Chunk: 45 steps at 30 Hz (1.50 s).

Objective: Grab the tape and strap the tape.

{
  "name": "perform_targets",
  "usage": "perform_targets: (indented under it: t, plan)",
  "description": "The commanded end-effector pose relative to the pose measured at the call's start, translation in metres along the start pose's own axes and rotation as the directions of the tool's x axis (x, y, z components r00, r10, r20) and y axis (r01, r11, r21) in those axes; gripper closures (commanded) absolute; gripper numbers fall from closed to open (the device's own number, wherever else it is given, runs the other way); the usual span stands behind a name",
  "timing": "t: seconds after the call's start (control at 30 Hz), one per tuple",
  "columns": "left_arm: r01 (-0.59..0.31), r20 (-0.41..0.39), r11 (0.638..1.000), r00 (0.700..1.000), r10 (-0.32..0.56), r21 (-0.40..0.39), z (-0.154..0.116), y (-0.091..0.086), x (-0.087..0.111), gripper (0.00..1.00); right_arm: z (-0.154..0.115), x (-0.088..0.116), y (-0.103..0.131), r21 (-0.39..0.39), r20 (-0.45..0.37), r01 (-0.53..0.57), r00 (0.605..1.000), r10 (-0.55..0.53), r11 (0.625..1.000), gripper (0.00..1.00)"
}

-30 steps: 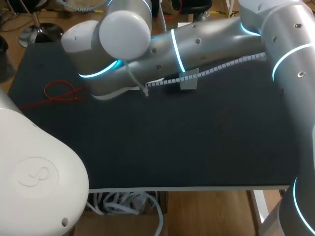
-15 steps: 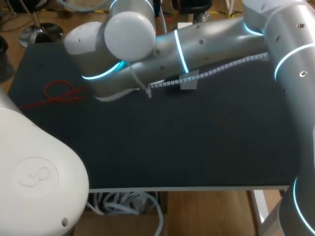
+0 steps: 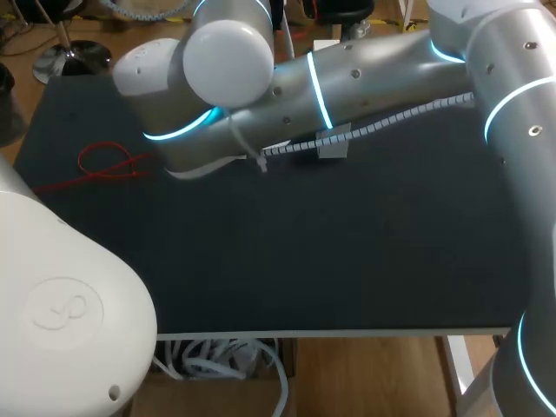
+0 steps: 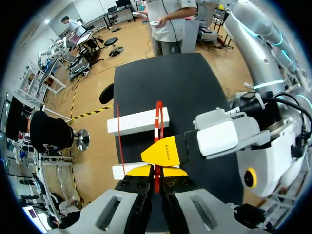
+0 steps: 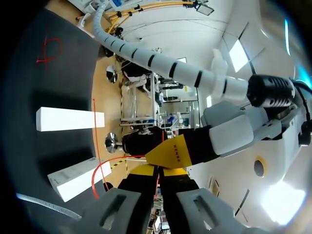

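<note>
A red cable tie (image 4: 158,119) is held above the table, bent into a loop. My left gripper (image 4: 156,171) is shut on its strap, yellow tips pressed together. My right gripper (image 5: 157,170) meets it tip to tip, shut on the same red tie (image 5: 96,146), whose strap curves away beside its fingers. The right gripper's yellow fingertip (image 4: 165,150) lies against the loop just ahead of my left fingers. In the head view both grippers are hidden behind my right arm (image 3: 347,82), which reaches across to the table's far left.
A second red tie (image 3: 106,163) lies looped on the black table (image 3: 330,252) at the far left. Two white blocks (image 4: 139,122) (image 4: 127,170) lie on the table below the grippers. My left arm's white housing (image 3: 61,304) fills the near left corner.
My right arm shifted slightly to the right over the first half second, then stayed still. Both grippers keep their hold on the red tie.
</note>
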<state>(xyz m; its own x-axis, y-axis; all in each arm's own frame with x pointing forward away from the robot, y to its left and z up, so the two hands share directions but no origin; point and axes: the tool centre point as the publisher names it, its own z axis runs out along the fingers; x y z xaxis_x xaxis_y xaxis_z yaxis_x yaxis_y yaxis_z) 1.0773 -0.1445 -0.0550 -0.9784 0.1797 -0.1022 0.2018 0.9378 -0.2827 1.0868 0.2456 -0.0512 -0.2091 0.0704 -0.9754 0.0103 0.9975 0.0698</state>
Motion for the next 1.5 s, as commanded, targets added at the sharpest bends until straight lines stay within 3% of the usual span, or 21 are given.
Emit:
perform_targets:
  t: [0.03, 0.1, 0.17, 0.23, 0.37, 0.63, 0.77, 0.9, 1.0, 1.03, 1.07, 1.5]
  plan:
    - [0.001, -0.001, 1.000, 1.000, -0.001, -0.004, -0.001, -0.001, -0.001, 1.00, -0.001, -0.002, 0.000, 0.001, -0.010, 0.003, 1.000, -0.003, 1.000, 0.85]
    - [0.001, -0.001, 1.000, 1.000, -0.001, -0.004, -0.001, -0.001, -0.001, 1.00, -0.001, -0.002, 0.000, 0.002, -0.012, 0.003, 1.000, -0.003, 1.000, 0.84]
    - [0.001, -0.001, 1.000, 1.000, -0.001, -0.004, -0.001, -0.001, -0.001, 1.00, 0.000, -0.002, 0.000, 0.002, -0.016, 0.005, 1.000, -0.005, 1.000, 0.72]
    - [0.001, -0.001, 1.000, 1.000, -0.001, -0.004, -0.001, -0.001, -0.001, 1.00, 0.000, -0.001, 0.000, 0.002, -0.018, 0.005, 1.000, -0.005, 1.000, 0.77]
    - [0.001, -0.001, 1.000, 1.000, -0.001, -0.004, -0.001, -0.001, -0.001, 1.00, 0.001, -0.001, -0.001, 0.003, -0.020, 0.006, 1.000, -0.006, 1.000, 0.73]
    - [0.001, -0.001, 1.000, 1.000, -0.001, -0.004, -0.001, -0.001, -0.001, 1.00, -0.001, -0.004, -0.003, -0.014, -0.015, 0.019, 1.000, -0.020, 1.000, 0.82]
    - [0.001, -0.001, 1.000, 1.000, -0.001, -0.004, -0.001, -0.001, -0.001, 1.00, -0.004, -0.004, -0.011, -0.023, -0.012, 0.034, 0.999, -0.034, 0.999, 0.73]
    - [0.001, -0.001, 1.000, 1.000, -0.001, -0.004, -0.001, -0.001, -0.001, 1.00, -0.007, -0.005, -0.022, -0.020, -0.017, 0.027, 0.999, -0.027, 0.999, 0.72]
    - [0.001, -0.001, 1.000, 1.000, -0.001, -0.004, -0.001, -0.001, -0.001, 1.00, -0.009, -0.005, -0.032, -0.022, -0.023, 0.017, 1.000, -0.018, 1.000, 0.52]
    - [0.001, -0.001, 1.000, 1.000, -0.001, -0.004, -0.001, -0.001, -0.001, 1.00, -0.009, -0.004, -0.035, -0.022, -0.028, 0.011, 1.000, -0.011, 1.000, 0.17]
    - [0.001, -0.001, 1.000, 1.000, -0.001, -0.004, -0.001, -0.001, -0.001, 1.00, -0.009, -0.004, -0.039, -0.023, -0.032, 0.005, 0.999, -0.006, 1.000, 0.00]
    - [0.001, -0.001, 1.000, 1.000, -0.001, -0.004, -0.001, -0.001, -0.001, 1.00, -0.012, -0.005, -0.091, -0.036, -0.032, -0.011, 0.999, 0.010, 0.999, 0.00]
